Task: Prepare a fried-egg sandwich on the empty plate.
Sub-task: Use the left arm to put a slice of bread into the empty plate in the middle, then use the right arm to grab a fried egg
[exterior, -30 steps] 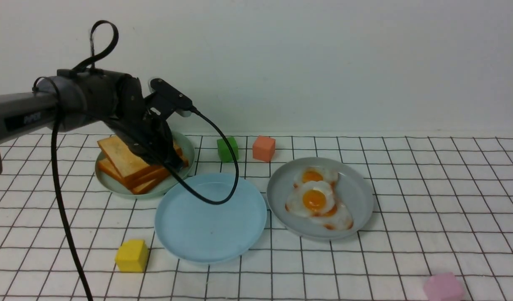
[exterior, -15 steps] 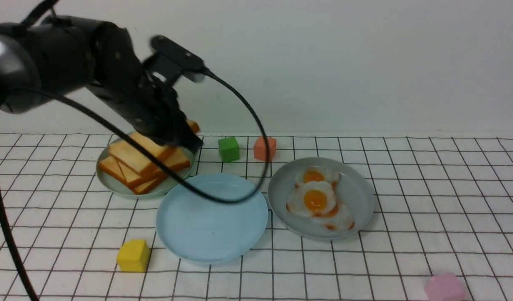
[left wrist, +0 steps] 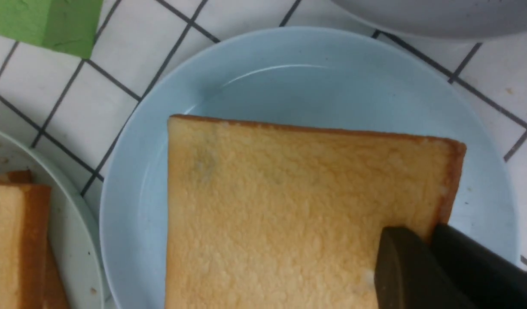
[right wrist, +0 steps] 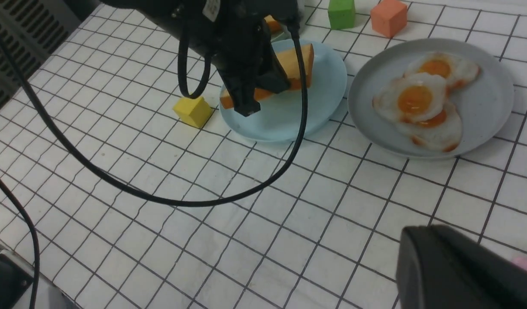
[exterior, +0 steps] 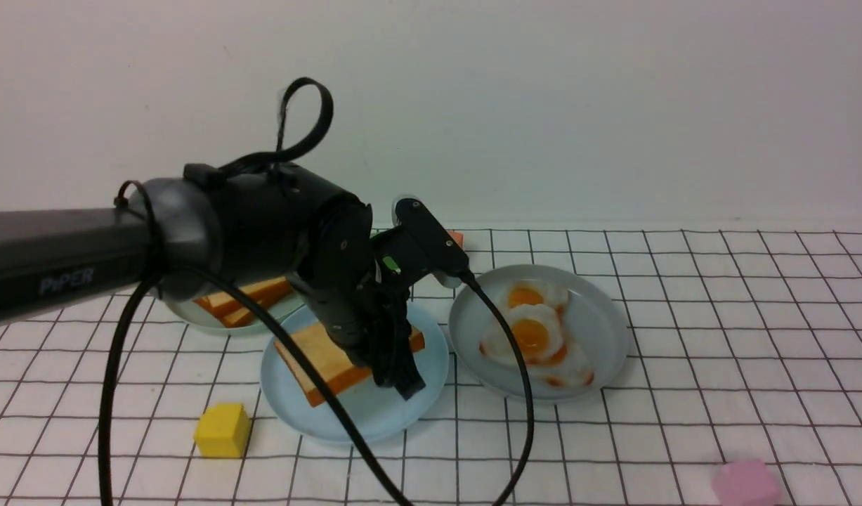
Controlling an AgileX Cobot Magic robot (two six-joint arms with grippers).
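The left gripper (exterior: 402, 379) is down over the light blue plate (exterior: 374, 418). Its jaws are narrow and pinch one corner of a golden-brown toast slice (exterior: 325, 358). The slice is tilted over that plate, with its front corner low against the plate and the pinched end higher.

Behind and to the left, a pale green plate (exterior: 199, 323) carries the other toast slices (exterior: 244, 302) in a stack. Just beside the blue plate on the right, a grey plate (exterior: 606, 330) holds the toy fried eggs (exterior: 529, 337), which overlap one another.

On the white gridded bench (exterior: 683, 422), a yellow cube (exterior: 222, 429) sits near the blue plate's front left. A green cube (right wrist: 341, 13) and an orange cube (right wrist: 388, 17) stand behind the plates, and a pink cube (exterior: 745, 483) is at the front right.

The right gripper (right wrist: 452, 266) hangs well apart on the right. Only a dark part of it shows, so I cannot tell how its jaws stand.
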